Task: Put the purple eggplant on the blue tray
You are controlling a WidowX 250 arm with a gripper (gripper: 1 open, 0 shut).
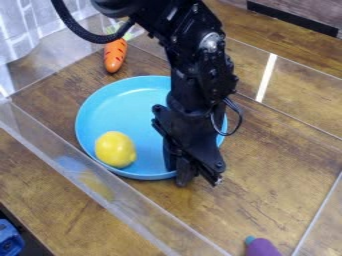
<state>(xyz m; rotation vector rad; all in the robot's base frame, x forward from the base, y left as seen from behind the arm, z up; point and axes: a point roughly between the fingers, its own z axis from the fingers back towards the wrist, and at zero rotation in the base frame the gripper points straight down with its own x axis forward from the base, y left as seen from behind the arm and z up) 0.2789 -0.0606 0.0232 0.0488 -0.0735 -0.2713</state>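
The blue tray lies in the middle of the wooden table with a yellow lemon in its front left part. My gripper points straight down at the tray's near right rim. Its dark fingers stand close together and I see nothing between them. The purple eggplant lies far off at the bottom right edge of the picture, only partly in view. The arm hides the right side of the tray.
An orange carrot lies beyond the tray at the back left. Clear plastic walls fence the table at the front and left. A blue thing shows at the bottom left corner, outside the wall.
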